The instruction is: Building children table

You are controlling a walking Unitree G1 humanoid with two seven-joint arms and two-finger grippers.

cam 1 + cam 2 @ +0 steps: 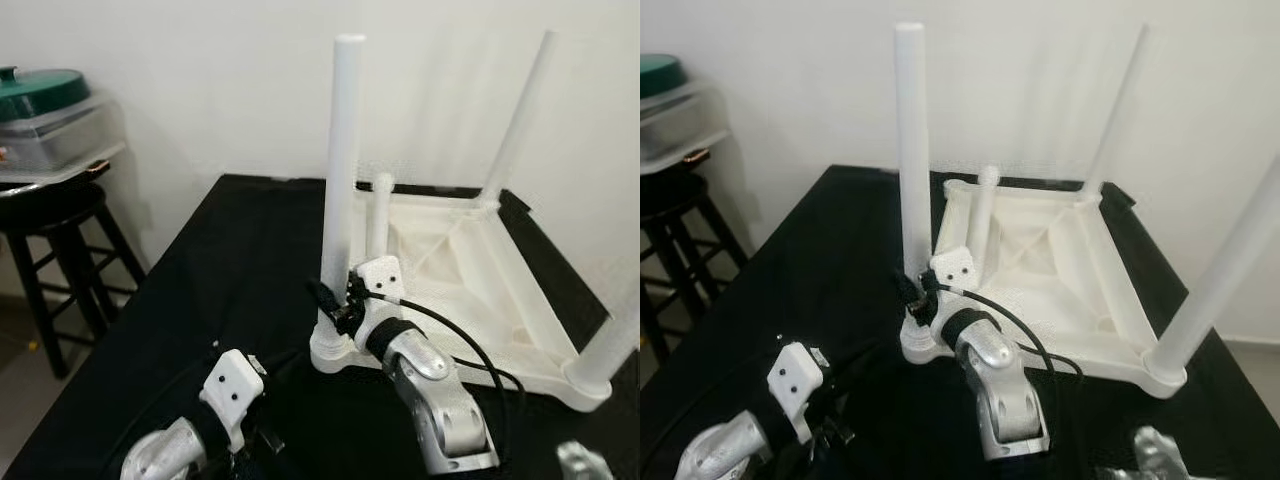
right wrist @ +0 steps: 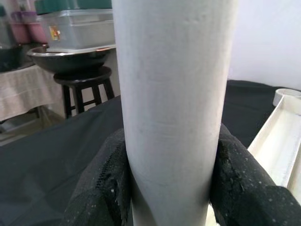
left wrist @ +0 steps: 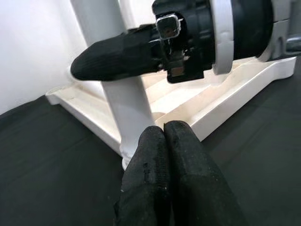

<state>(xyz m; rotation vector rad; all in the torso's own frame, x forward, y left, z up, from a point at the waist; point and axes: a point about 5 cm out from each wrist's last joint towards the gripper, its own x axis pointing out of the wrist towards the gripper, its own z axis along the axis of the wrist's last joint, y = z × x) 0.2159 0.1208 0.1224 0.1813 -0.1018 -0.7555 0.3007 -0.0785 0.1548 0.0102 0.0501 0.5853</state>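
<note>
So the white kids' table (image 1: pixel 470 270) is flipped upside down on the black-covered worktop (image 1: pixel 230 270), sitting toward the far right part of it, underside facing up. I count four white legs, three of them sticking up at corners: the tall near-left leg (image 1: pixel 340 170), a much shorter-looking one lying loose on the underside, one at the far right (image 1: pixel 518 115) and one at the near right (image 1: pixel 612 345), which runs out of frame. The right pincer (image 1: pixel 338 300) is clamped around the near-left leg low down, just above the corner socket, and in the right wrist view you can see both black fingers (image 2: pixel 101 188) pressed against either side of the white tube. The left pincer (image 3: pixel 163 155) sits lower and nearer on the worktop, just in front of that same corner, its two fingers pushed together with nothing between them. Off to the far left of the worktop there's one dark wooden stool (image 1: pixel 55 235) carrying a dark bowl or pan and a clear plastic tub (image 1: pixel 55 130) with a green lid on top. White wall behind everything.
</note>
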